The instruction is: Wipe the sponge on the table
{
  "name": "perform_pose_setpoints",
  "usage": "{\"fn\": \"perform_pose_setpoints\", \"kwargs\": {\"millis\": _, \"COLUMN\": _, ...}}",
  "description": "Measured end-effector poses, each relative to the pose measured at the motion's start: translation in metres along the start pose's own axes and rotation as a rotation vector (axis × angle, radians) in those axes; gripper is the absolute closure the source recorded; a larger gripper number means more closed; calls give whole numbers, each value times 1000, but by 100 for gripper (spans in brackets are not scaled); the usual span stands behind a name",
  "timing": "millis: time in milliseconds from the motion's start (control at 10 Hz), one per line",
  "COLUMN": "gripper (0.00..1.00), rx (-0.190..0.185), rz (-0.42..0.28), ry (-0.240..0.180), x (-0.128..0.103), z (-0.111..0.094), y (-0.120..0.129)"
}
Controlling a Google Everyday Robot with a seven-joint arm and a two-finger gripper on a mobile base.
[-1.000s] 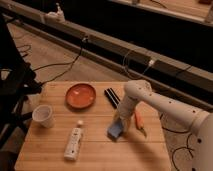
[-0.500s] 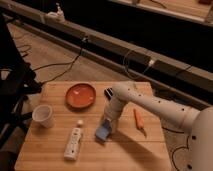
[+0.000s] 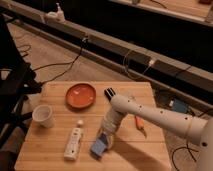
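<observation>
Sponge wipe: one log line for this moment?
phase: wipe | gripper: down at sponge, front-centre of table | sponge: just right of white bottle | orange bowl: behind, apart

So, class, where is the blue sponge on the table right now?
In the camera view the sponge lies near the front edge of the table, directly under the gripper. The white bottle is close beside it, toward the picture's left.
</observation>
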Motion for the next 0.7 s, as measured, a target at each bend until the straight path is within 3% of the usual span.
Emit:
{"fn": "perform_pose_setpoints", "kwargs": {"millis": 300, "gripper": 100, "rx": 9, "rz": 143, "ry": 73, "x": 38, "z": -25, "y": 43}}
{"fn": "perform_pose_setpoints", "kwargs": {"millis": 600, "gripper": 100, "rx": 13, "rz": 189, "ry": 143, "x": 74, "z": -58, "y": 48}}
{"fn": "perform_pose_setpoints", "kwargs": {"millis": 700, "gripper": 100, "rx": 12, "rz": 187, "ry": 148, "x": 77, "z": -60, "y": 47}}
